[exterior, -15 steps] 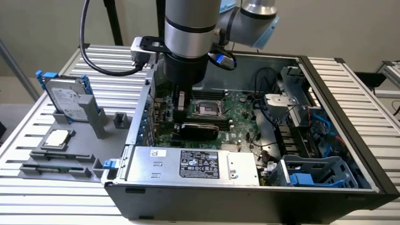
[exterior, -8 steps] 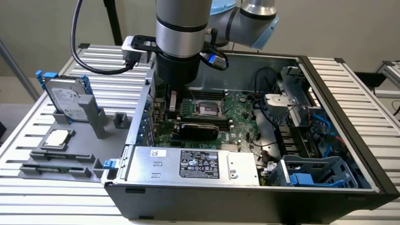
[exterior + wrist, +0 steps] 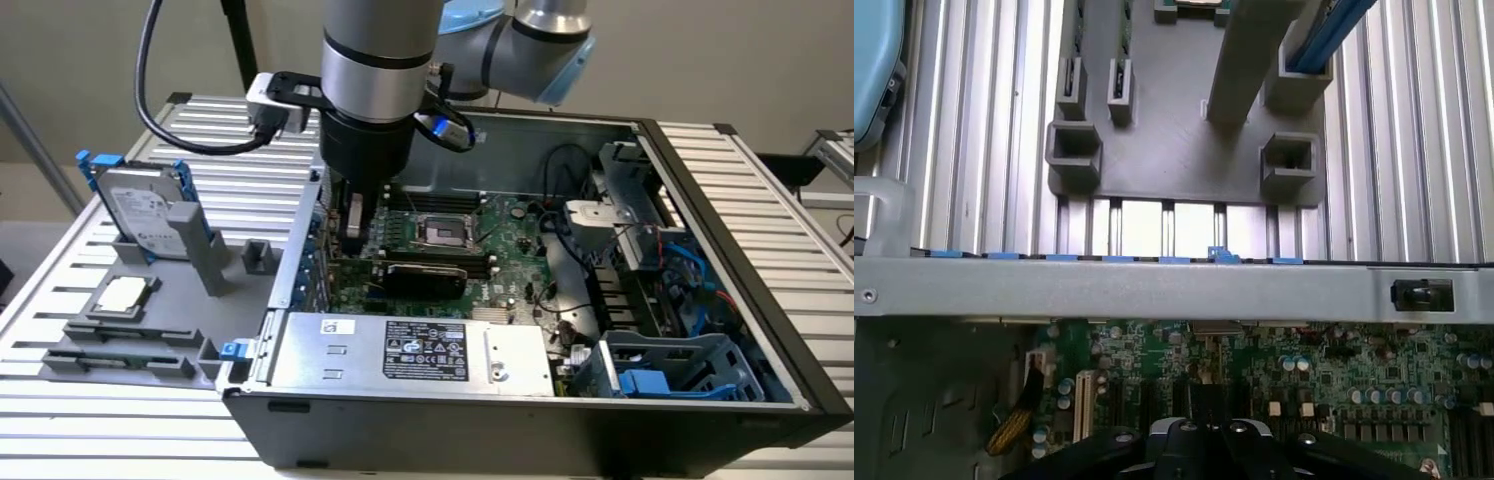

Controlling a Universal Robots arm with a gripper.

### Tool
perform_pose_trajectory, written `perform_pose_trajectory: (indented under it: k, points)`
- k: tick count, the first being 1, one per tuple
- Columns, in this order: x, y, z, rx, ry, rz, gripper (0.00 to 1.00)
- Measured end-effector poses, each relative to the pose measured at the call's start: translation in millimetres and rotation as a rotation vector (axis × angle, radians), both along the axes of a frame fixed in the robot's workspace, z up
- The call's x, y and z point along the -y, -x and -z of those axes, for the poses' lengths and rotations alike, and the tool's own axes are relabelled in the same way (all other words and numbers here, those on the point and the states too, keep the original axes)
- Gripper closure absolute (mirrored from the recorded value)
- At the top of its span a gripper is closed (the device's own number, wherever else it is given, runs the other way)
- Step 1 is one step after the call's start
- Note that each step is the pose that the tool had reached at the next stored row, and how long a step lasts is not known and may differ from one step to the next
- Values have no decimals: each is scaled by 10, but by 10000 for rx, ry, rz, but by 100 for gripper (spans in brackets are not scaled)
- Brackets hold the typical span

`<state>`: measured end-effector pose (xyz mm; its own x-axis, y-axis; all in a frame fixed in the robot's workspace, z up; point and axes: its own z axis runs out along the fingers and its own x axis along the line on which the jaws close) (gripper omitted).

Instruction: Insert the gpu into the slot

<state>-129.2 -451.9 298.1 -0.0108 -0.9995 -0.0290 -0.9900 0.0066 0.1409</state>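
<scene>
OK, at the exterior view's left: a grey holder (image 3: 134, 345) on the slatted worktop (image 3: 54, 420), carrying a hard drive (image 3: 134, 210) and a processor chip (image 3: 123, 295). Next comes the open computer case (image 3: 534, 430). The gripper (image 3: 352, 225) is down inside it, over the left part of the green motherboard (image 3: 514, 230), just beside the case's left wall. Jaws: clenched, with nothing between them. Right of the gripper is the gpu (image 3: 424, 277), a black card on the board, just camera-side of the silver socket (image 3: 441, 232) and apart from the gripper. Cannot tell whether it is seated. A silver power supply (image 3: 414, 350) sits in front, a blue drive cage (image 3: 667, 370) far right. In the wrist view the gripper (image 3: 1194, 445) is low over the motherboard (image 3: 1334, 370).
</scene>
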Motion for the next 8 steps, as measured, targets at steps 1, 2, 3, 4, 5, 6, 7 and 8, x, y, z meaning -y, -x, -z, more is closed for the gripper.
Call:
perform_pose_trajectory:
  k: [1,2,3,4,5,6,7,8]
  points:
    - [-1,12,0,-79,4,-10,89]
    - [-2,23,0,-159,9,-19,89]
    - [-5,32,-1,-243,16,-27,89]
    - [-10,38,-1,-312,26,-29,89]
    - [-14,39,0,-374,40,-31,89]
    - [-15,40,1,-424,58,-31,89]
    - [-17,40,1,-441,82,-28,89]
    - [-21,40,0,-448,111,-27,89]
